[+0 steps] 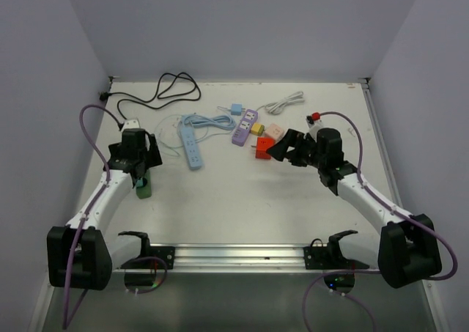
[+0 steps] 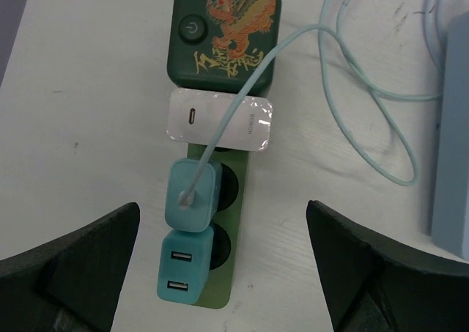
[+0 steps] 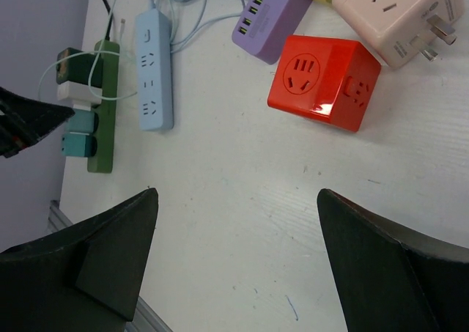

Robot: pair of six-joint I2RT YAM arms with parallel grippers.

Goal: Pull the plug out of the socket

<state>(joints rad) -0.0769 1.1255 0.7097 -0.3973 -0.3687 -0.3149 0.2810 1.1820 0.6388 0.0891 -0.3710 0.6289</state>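
Left claw (image 2: 223,229) wide open, empty, above teal plugs (image 2: 192,196) in green strip (image 2: 236,284); right claw (image 3: 238,200) open, empty

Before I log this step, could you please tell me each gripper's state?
Left gripper: open, holding nothing.
Right gripper: open, holding nothing.

Seen from the left wrist: "HONOR" in small grey capitals, set sideways near one end of the white charger (image 2: 220,119) plugged into the green power strip (image 2: 233,284). Just beyond it on the same strip, atop the dark green adapter (image 2: 226,31), a round power symbol (image 2: 190,30) beside an orange beast motif and a line of gold brush-style characters, too stylised to read. Fine print on the pink adapter (image 3: 399,13) and an embossed mark on the red cube socket (image 3: 324,83), both too small to make out.
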